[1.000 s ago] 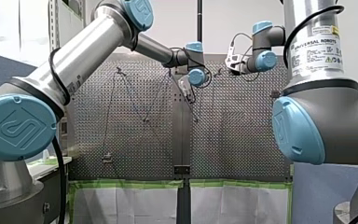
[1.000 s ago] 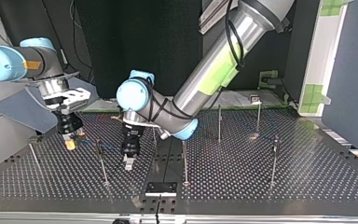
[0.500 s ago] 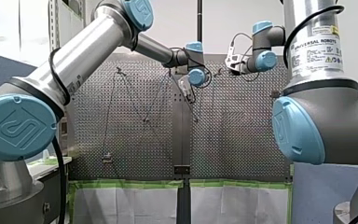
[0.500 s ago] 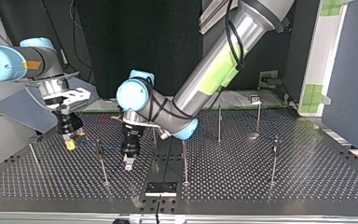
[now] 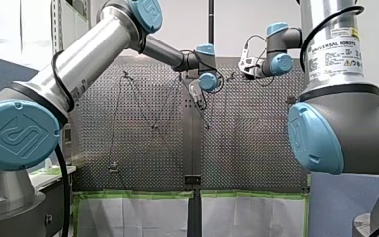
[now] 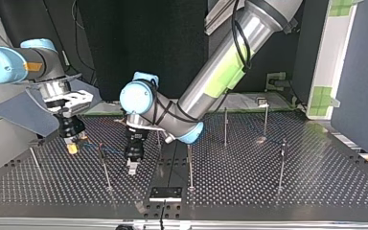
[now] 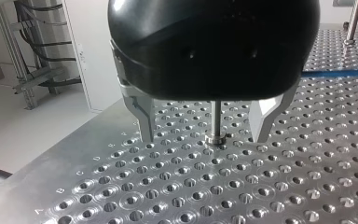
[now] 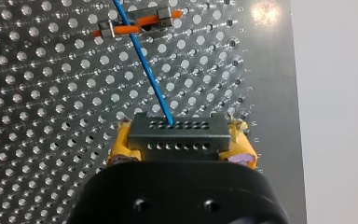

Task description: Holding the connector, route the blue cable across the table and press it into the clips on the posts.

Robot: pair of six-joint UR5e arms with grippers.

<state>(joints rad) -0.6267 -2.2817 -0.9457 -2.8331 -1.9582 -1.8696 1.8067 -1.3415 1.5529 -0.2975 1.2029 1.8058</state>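
While clamped on the grey perforated metal connector [image 8: 177,133] via the yellow pads [image 8: 121,147] of my right gripper [image 8: 179,140], facing the upright perforated aluminium board [image 8: 51,140]. Firm grasp, block square between the pads.

Thin blue cable [image 8: 144,65] out of the connector's front face, straight ahead of that gripper, crossing a small grey metal clip with an orange insert [image 8: 137,24]. Can't tell whether seated in it or just lying over it.

Top view: same gripper [image 6: 72,143] at the left, cable [image 6: 115,152] heading toward the view's right, past a thin metal post [image 6: 104,165], toward my black left gripper [image 6: 132,165]. Post between the two grippers, near both.

Left gripper [image 7: 205,133]: spread wide, metal fingers [image 7: 142,116] holding nothing. Slim steel post [image 7: 216,119] lined up with the gap; can't tell whether inside it or just ahead. Cable [image 7: 340,73] well off to one side, beyond the fingers.

Judgement: mid-route, more clips to go. Key relation: cable's long axis along the right gripper's reach direction, so tension along that axis first, then down into the clip slot. Right arm nearer, on the connector; left free for pressing. Risk: slack or sideways drift missing the slot.
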